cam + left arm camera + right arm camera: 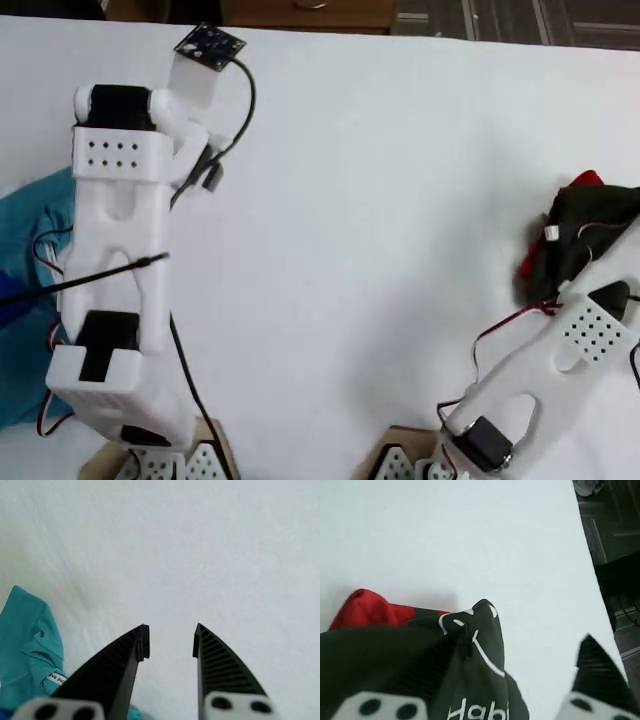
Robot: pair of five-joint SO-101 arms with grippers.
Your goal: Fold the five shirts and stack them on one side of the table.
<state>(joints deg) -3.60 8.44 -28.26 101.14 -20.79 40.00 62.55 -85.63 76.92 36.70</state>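
A teal shirt (25,230) lies crumpled at the table's left edge, partly under the left arm (120,260). In the left wrist view my left gripper (170,627) is open over bare table, with the teal shirt (25,645) beside one finger. At the right edge a black shirt (585,235) with white print is bunched on top of a red shirt (587,180). My right gripper (527,640) is open there. The black shirt (420,660) lies behind one finger, while the other finger (595,670) stands free. Red cloth (367,609) pokes out beyond the black.
The white table (380,200) stretches wide and bare between the two arms. A darker blue patch (10,300) shows against the teal at the left edge. The table's right edge (585,555) runs close to the right gripper, with dark floor beyond it.
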